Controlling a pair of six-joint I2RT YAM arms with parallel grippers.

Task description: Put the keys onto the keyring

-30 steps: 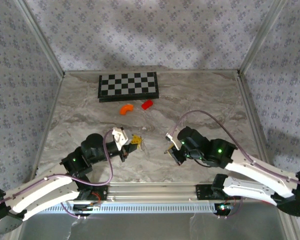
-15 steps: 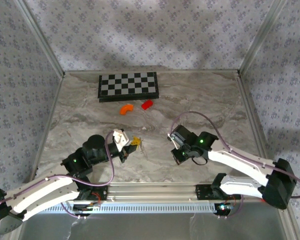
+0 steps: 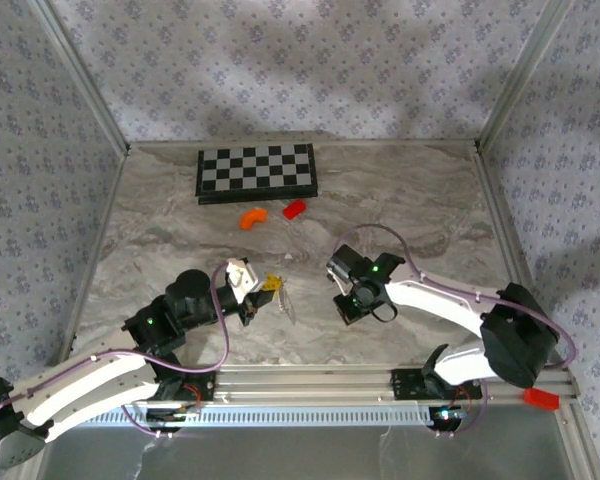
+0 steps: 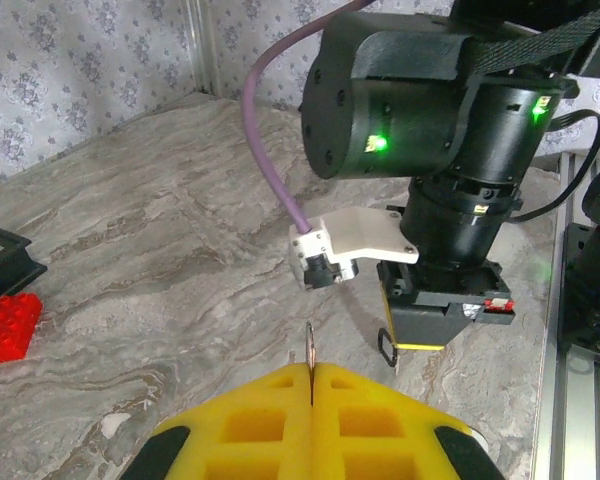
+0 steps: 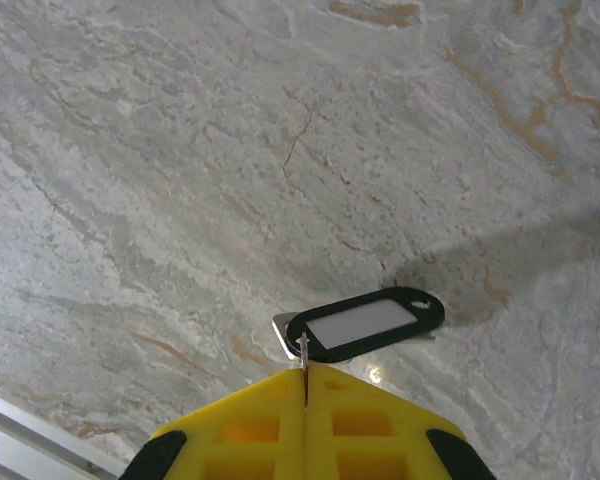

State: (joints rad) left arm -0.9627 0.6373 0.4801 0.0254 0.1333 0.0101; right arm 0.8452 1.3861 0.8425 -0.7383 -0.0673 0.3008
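stage: early, parts held but apart, apparently not joined | left gripper (image 4: 311, 378): jaws closed on keyring (image 4: 310, 352), seen edge-on | right gripper (image 5: 306, 380): jaws closed on key (image 5: 365, 323) by its metal end, mid-table (image 5: 180, 150) toward near edge | to do: thread key onto keyring

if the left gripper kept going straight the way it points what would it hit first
Probably the right arm's wrist, standing just ahead of the left gripper and slightly to one side; depth is unclear, so it might slip past.
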